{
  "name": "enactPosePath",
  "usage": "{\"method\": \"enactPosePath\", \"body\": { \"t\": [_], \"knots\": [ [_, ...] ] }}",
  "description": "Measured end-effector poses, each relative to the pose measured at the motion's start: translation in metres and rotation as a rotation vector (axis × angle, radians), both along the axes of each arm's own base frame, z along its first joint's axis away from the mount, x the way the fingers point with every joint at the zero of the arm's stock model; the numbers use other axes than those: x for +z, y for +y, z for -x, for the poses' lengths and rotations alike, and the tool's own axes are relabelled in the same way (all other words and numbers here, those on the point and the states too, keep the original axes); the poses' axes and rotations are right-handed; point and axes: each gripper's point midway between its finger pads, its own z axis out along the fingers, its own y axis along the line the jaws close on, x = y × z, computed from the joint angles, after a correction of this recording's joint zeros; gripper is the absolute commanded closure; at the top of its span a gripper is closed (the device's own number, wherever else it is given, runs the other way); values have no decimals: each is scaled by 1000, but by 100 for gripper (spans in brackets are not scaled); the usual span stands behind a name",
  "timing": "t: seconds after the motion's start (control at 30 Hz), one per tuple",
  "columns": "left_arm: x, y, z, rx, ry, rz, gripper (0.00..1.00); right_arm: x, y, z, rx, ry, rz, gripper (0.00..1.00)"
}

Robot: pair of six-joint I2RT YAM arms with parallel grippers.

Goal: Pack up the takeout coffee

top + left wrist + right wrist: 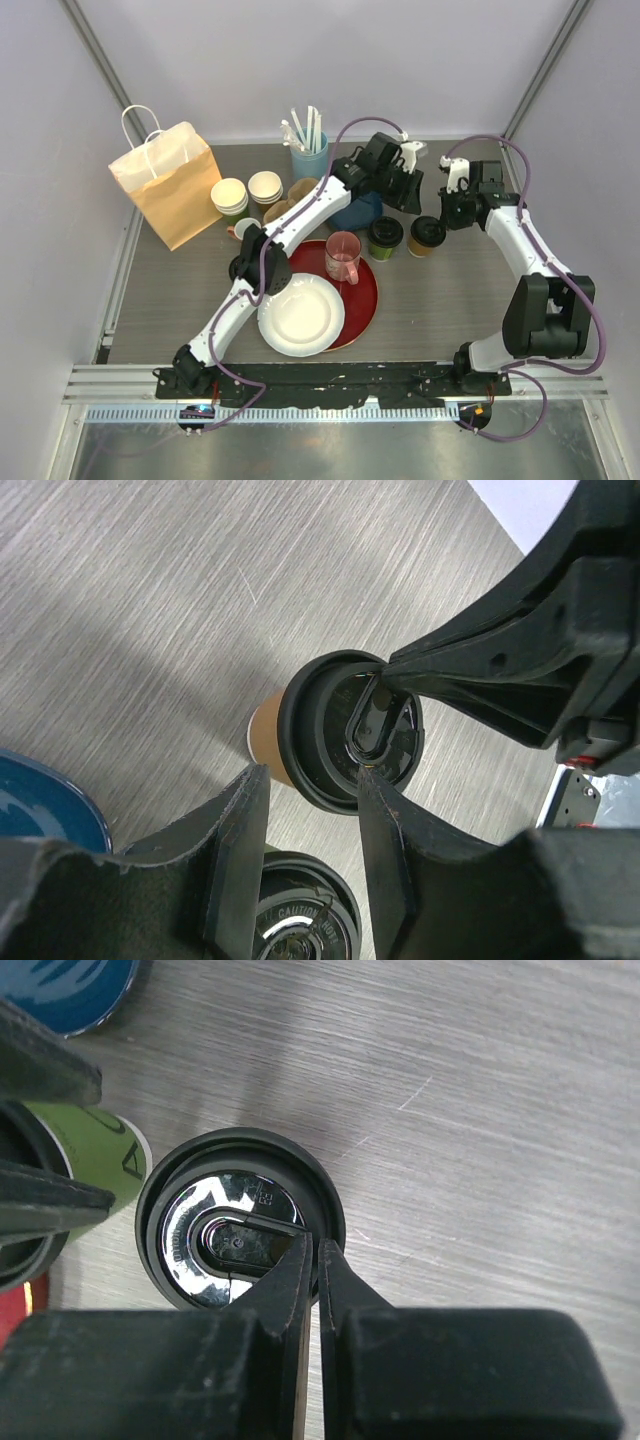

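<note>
So, the right gripper is pinched nearly shut right at the rim of the brown cup. Both fingertips sit together over the top of the black lid, near its edge. It looks like it's closed at the top of the lid, with only a thin slit between the fingers. The cup stands upright on the table, directly under that gripper.

The left gripper hangs over the same spot with its jaws apart and nothing between them. The brown cup's lid shows through the gap below it, and it's not touching either cup as far as I can tell.

Just to the left of the right gripper is the green cup, also upright with a black lid. It's right beside the brown one, close but not clearly touching.

A bit further left past the green cup there's a blue bowl. Nearer the arm bases a pink mug sits on a red plate, with a white plate overlapping the red plate's edge.

Well off to the left are some stacked lidless cups, a blue holder with white sticks in it, and a paper bag standing open.
</note>
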Motion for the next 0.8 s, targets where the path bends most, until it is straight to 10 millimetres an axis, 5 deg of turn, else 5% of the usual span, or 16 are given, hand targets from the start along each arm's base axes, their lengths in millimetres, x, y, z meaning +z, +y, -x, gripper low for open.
{"method": "enactPosePath", "body": {
  "t": [0.27, 0.7, 0.8],
  "knots": [
    [11, 4, 0, -13, -8, 12, 56, 9, 12, -2, 359, -79, 100, 99],
    [-15, 12, 4, -4, 66, -28, 57, 6, 26, 1, 771, -137, 206, 99],
    [-15, 13, 4, -5, 70, -29, 57, 0, 27, 0, 795, -122, 232, 83]
  ]
}}
